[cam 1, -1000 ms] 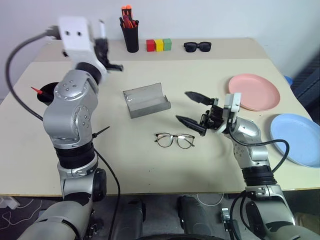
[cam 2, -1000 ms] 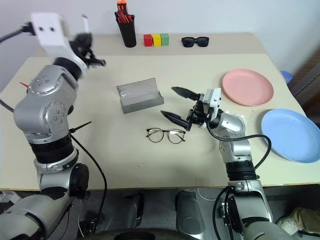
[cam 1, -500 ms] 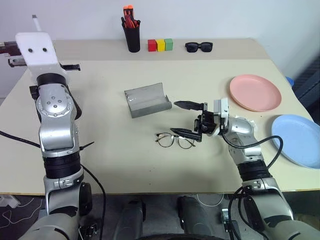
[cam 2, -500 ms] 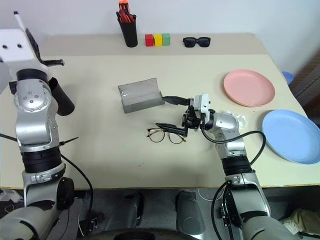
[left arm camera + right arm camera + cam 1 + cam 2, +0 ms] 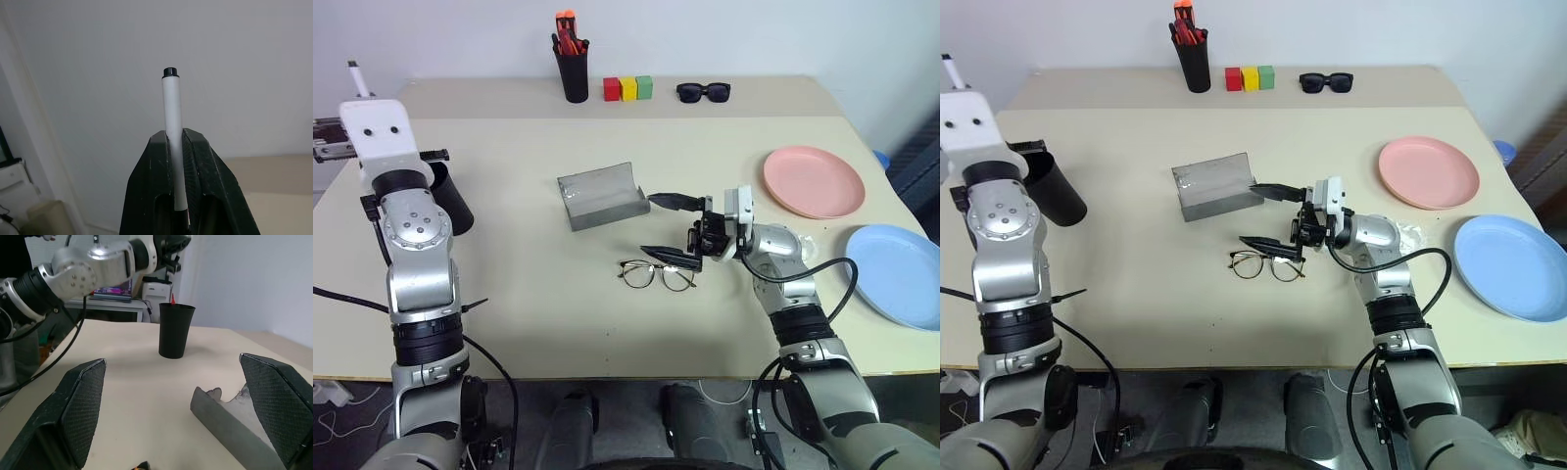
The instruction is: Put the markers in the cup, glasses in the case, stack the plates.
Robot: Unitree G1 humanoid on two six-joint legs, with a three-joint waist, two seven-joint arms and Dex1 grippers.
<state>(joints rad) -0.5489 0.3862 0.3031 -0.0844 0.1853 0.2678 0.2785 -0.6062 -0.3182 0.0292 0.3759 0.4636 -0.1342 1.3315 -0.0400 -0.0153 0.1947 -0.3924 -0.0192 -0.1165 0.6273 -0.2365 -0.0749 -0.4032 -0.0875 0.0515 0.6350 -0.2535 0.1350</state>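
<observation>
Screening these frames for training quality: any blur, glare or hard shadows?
Left eye view: even light, soft shadows, sharp thin wire-framed glasses. Right wrist view: the right gripper's near fingers look enlarged; tapered black plastic cup crisp. Left wrist view: white-bodied marker sharp against a plain wall.

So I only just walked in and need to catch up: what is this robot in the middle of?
It is tidying a table. Its left hand is shut on the white marker, held up near the black cup, where a red tip already pokes out. Its right hand is open, poised just above the glasses, beside the open grey case. The pink plate and blue plate lie apart, unstacked.
</observation>
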